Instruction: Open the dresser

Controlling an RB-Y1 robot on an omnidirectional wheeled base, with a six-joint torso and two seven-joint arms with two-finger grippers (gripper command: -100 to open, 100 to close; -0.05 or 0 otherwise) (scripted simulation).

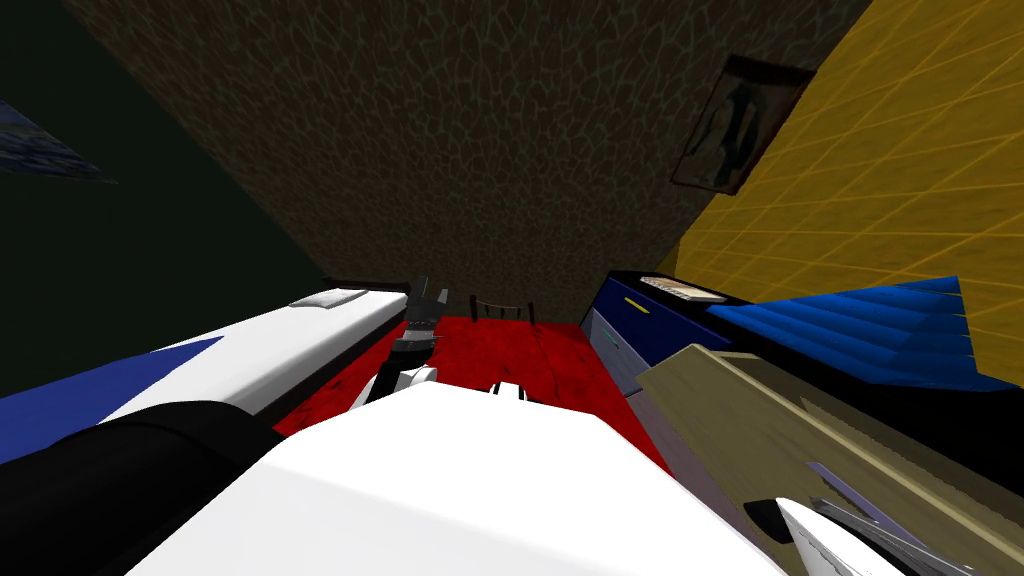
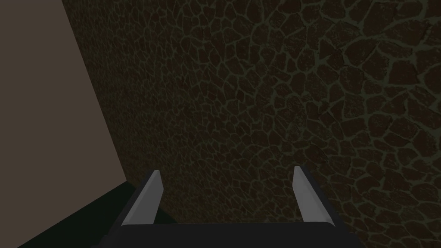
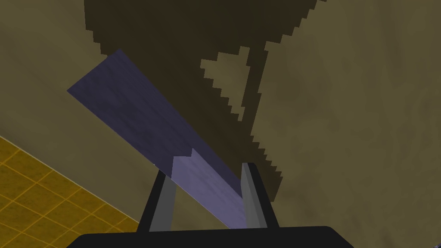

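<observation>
The dresser (image 1: pixel 745 425) is an olive-tan piece at my lower right, with one panel of it slanting out toward me. On its front (image 3: pixel 353 107) is a flat purple-grey handle bar (image 3: pixel 138 120). My right gripper (image 3: pixel 206 172) is shut on this handle, one finger pressing each side. In the head view the right gripper (image 1: pixel 868 528) sits low by the handle's purple sliver (image 1: pixel 835 482). My left gripper (image 1: pixel 424 300) is raised in front of my chest, over the red floor. Its fingers (image 2: pixel 148 198) stand wide open with nothing between them (image 2: pixel 226 176).
A white bed (image 1: pixel 300 345) with a pillow runs along my left. A red rug (image 1: pixel 520 350) lies ahead, with a small dark rack (image 1: pixel 500 305) at its far end. A blue cabinet (image 1: pixel 650 320) and a blue slatted thing (image 1: pixel 860 330) stand beyond the dresser.
</observation>
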